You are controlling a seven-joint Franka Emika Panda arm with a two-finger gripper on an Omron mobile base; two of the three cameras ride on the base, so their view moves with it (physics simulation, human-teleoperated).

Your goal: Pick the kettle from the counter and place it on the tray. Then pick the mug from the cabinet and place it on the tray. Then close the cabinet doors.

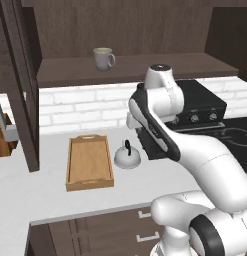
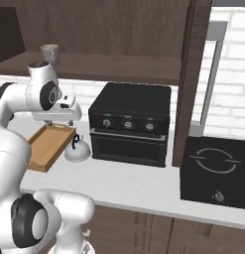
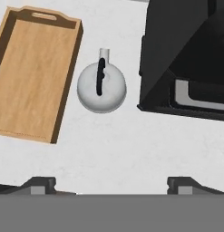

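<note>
We find the kettle (image 3: 101, 87) standing on the white counter (image 3: 131, 149), just beside the tray's (image 3: 31, 77) long rim and near the black oven's (image 3: 186, 59) front corner, touching neither. Bare counter lies open on its near side. The gripper (image 3: 111, 183) hangs above with jaws spread wide, holding nothing. The mug (image 1: 103, 58) sits on the cabinet (image 1: 135, 67) shelf.

My white arm (image 1: 195, 155) rises from the base, elbow bent high, wrist turned downward; the gripper (image 3: 111, 183) hangs with its jaws spread wide, holding nothing.
</note>
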